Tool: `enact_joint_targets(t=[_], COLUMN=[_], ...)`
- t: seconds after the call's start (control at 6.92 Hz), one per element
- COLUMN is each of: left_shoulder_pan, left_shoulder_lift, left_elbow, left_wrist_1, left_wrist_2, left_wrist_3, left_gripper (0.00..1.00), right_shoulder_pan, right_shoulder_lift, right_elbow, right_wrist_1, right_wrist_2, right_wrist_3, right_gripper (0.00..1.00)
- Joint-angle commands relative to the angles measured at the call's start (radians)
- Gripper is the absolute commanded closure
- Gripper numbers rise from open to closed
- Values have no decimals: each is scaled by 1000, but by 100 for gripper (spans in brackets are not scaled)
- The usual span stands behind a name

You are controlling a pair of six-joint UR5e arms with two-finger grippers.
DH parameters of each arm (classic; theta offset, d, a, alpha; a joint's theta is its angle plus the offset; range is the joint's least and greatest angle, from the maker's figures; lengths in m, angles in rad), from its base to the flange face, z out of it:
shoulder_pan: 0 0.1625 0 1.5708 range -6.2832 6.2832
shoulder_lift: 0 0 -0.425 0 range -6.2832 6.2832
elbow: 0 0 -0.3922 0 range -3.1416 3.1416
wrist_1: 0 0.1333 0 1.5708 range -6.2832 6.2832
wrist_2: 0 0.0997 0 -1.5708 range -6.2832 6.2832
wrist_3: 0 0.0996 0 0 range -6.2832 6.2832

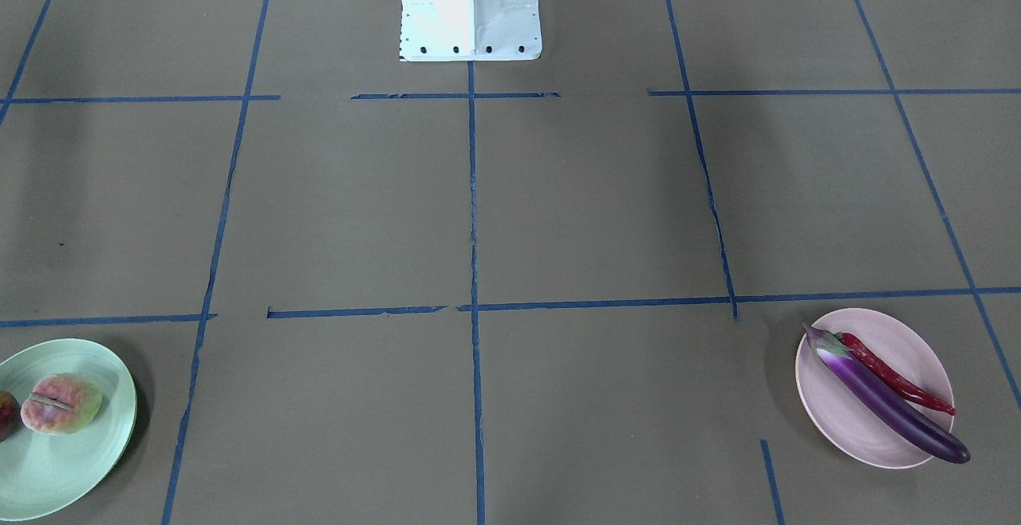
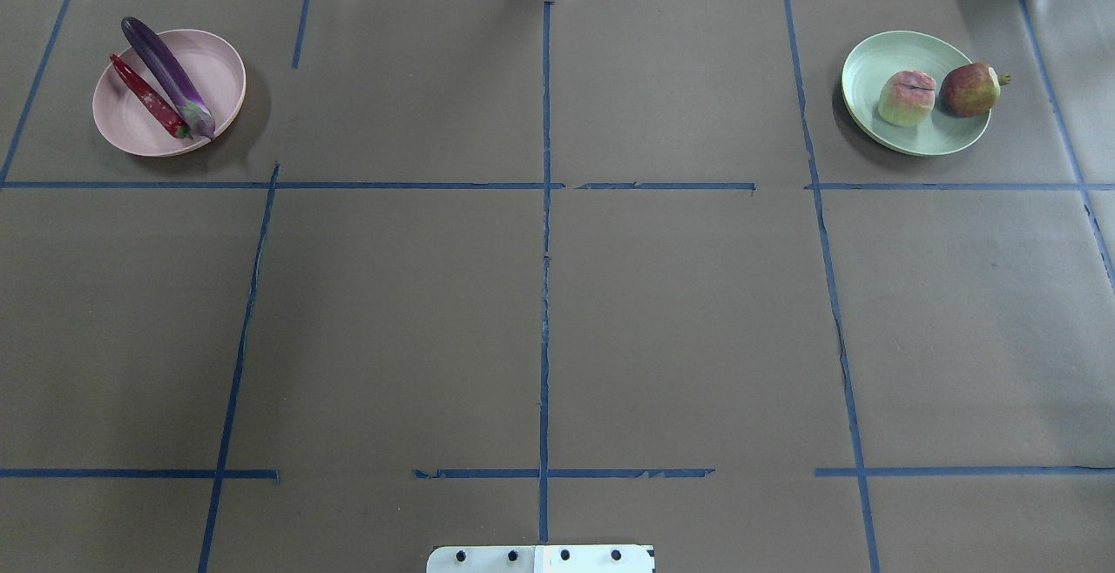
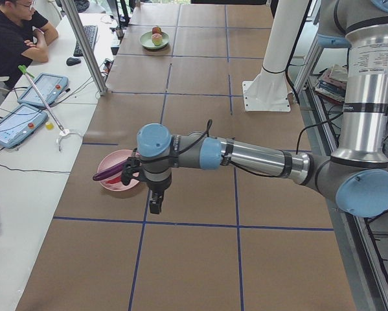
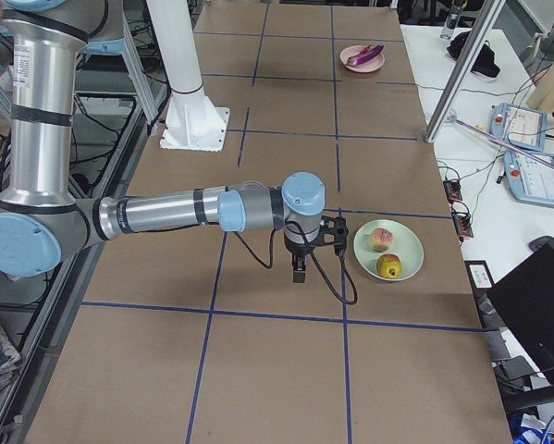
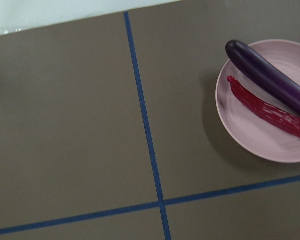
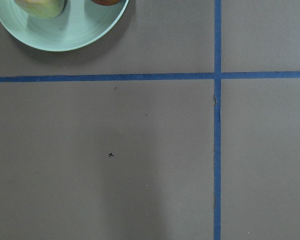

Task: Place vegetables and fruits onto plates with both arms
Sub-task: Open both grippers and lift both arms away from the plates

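Note:
The purple eggplant [image 2: 165, 72] and the red chili pepper [image 2: 144, 96] lie side by side on the pink plate [image 2: 218, 59] at the far left. The pomegranate-like fruit [image 2: 969, 90] and the pale green-pink fruit [image 2: 906, 98] sit on the mint green plate [image 2: 880, 50] at the far right. My left gripper [image 3: 154, 206] hangs above the table beside the pink plate [image 3: 114, 161]. My right gripper [image 4: 299, 273] hangs above the table beside the green plate [image 4: 408, 245]. Both show only in the side views, and they are open.
The brown table is marked with blue tape lines [image 2: 545, 207]. The white robot base [image 2: 540, 558] stands at the near edge. An operator [image 3: 12, 39] sits at a side desk with tablets, beyond the table's far edge.

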State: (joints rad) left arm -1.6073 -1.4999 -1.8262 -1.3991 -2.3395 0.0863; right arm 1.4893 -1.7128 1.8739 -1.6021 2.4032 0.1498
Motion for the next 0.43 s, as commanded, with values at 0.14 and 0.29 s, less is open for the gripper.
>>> enact_joint_targets(t=[0.14, 0.29], left_shoulder_pan=[17, 32], left_shoulder_lift=[155, 147], left_elbow=[-128, -113], left_wrist_1=[43, 40], left_wrist_2=[-4, -4], left_wrist_3=[0, 0], left_gripper=[0, 0], right_shoulder_pan=[-1, -7], right_shoulder_lift=[-25, -27], right_elbow=[2, 4], right_wrist_1=[-16, -65], right_wrist_2=[-10, -12], right_wrist_3=[-13, -22], right_gripper=[0, 0])
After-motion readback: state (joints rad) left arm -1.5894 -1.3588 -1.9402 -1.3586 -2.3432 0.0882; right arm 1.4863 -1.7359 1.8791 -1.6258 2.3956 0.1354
